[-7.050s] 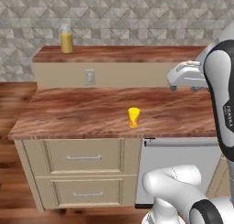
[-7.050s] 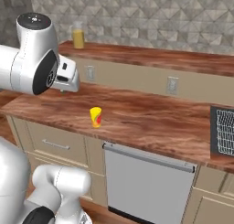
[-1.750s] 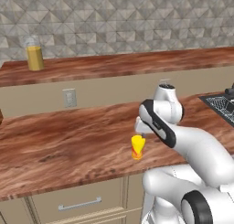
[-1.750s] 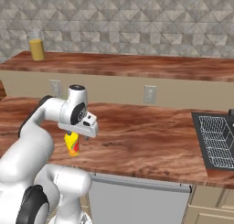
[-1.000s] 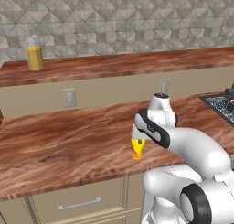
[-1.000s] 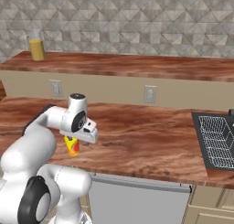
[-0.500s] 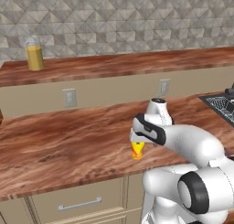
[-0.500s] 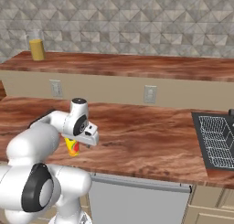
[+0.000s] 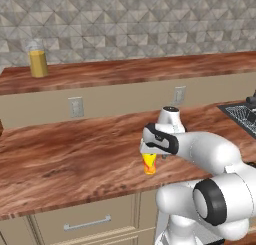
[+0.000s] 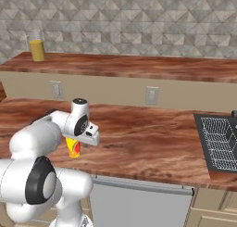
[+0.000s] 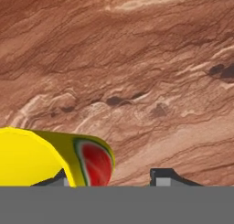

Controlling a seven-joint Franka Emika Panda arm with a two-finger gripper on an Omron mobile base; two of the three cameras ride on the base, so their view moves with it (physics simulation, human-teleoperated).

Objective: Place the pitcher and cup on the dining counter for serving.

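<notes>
Left base view shows the cup (image 9: 149,164) upright on the worktop (image 9: 75,159), wide mouth up, only its wall between the gripper (image 9: 150,158) jaws; grip unclear; no readable writing.

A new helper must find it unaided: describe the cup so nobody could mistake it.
Start at the wide wooden worktop with drawers underneath, below the raised bar top. Near its front edge, under the white arm's tool, stands the cup: small, tapered, bright yellow with a red patch.

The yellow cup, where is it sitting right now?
The yellow cup stands on the lower wood-grain worktop near its front edge, directly under the robot's claw. In the left base view it is just right of centre, far from the pitcher.
</notes>
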